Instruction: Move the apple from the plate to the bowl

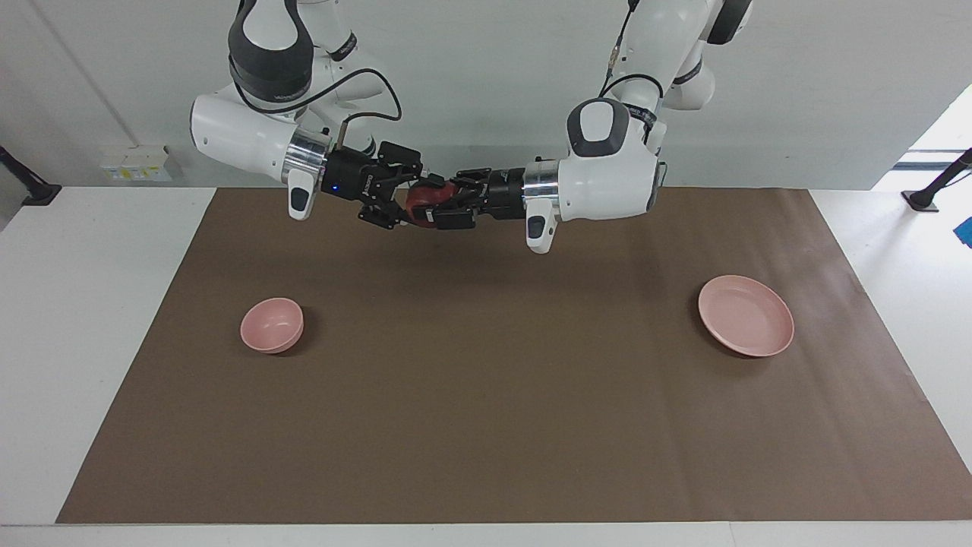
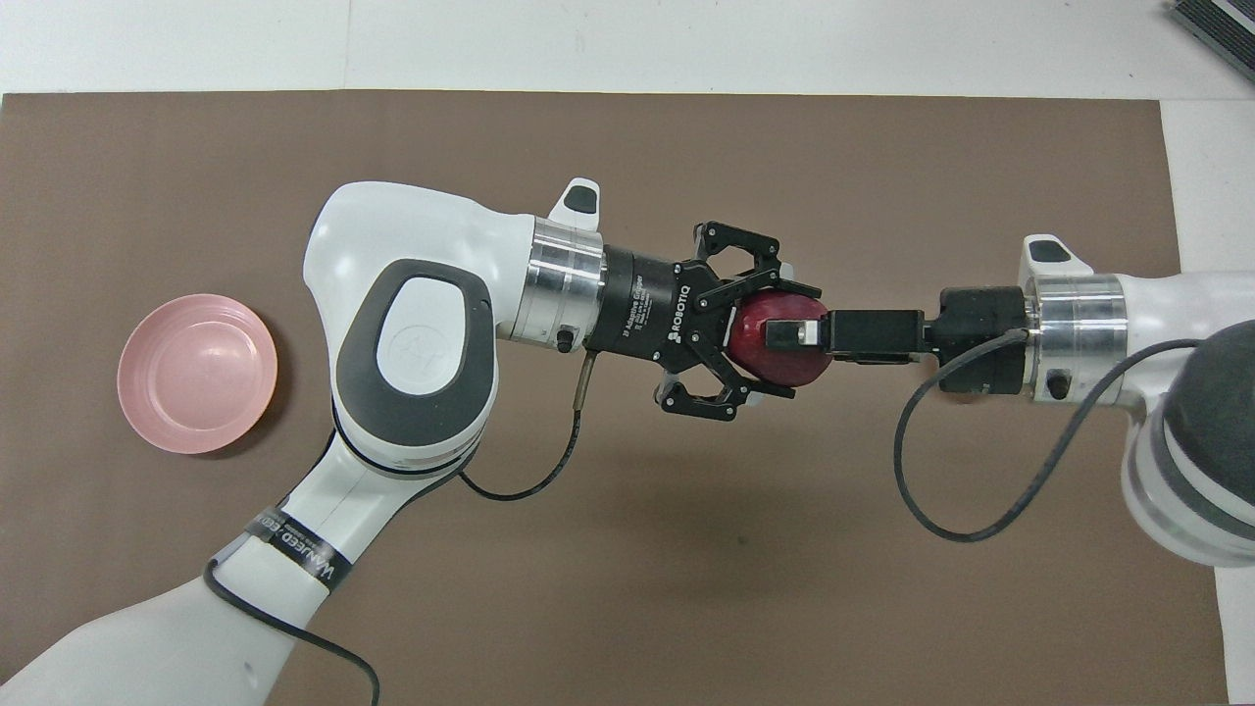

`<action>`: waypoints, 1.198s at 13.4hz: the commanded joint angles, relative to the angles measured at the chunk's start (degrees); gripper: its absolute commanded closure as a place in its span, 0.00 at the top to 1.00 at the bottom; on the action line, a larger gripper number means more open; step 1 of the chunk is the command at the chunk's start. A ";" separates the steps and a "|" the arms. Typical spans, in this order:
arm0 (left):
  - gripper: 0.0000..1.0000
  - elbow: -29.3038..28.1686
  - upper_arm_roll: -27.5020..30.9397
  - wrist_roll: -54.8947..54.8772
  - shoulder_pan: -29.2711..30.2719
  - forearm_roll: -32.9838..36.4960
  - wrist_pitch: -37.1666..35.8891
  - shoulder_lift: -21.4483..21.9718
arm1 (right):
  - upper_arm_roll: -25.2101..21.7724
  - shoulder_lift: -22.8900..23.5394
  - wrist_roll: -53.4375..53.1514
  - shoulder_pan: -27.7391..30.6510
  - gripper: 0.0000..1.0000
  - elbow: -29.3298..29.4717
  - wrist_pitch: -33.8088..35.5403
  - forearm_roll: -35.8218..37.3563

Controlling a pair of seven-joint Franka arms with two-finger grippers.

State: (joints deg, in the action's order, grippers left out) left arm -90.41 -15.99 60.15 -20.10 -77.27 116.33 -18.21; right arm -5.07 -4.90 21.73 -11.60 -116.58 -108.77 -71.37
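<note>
Above the brown mat at mid-bench, the left gripper (image 2: pixel 760 333) and right gripper (image 2: pixel 789 334) meet on the apple (image 2: pixel 775 345), both apparently clamped on it (a handover), the bowl (image 1: pixel 272 324) lying toward the right arm's end

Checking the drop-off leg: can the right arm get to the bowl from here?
Probably yes. The bowl sits toward the right arm's end with only bare mat around it. The right gripper is up at the apple, meeting the left gripper over mid-table.

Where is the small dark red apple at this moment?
The small dark red apple is in the air over the middle of the brown mat, between the left gripper and right gripper, off the flat pale pink plate.
</note>
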 commanded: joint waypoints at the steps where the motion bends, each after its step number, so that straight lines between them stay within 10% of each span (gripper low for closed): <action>1: 1.00 -0.20 0.35 -0.03 -0.91 -0.08 1.09 0.72 | 0.32 -0.55 -1.69 0.26 0.00 -0.66 0.31 1.13; 8: 1.00 0.33 0.96 -0.56 0.32 24.85 0.12 1.51 | 0.24 0.41 0.32 1.84 0.00 0.21 0.40 8.50; 16: 1.00 -0.03 0.96 -0.39 7.79 41.00 0.03 2.04 | 0.06 5.07 9.38 7.29 0.00 4.78 0.14 37.31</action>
State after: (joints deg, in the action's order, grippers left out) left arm -89.25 -14.76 59.52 -13.12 -42.06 116.65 -17.25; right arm -5.25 -1.40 28.60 -5.13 -113.84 -108.88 -39.77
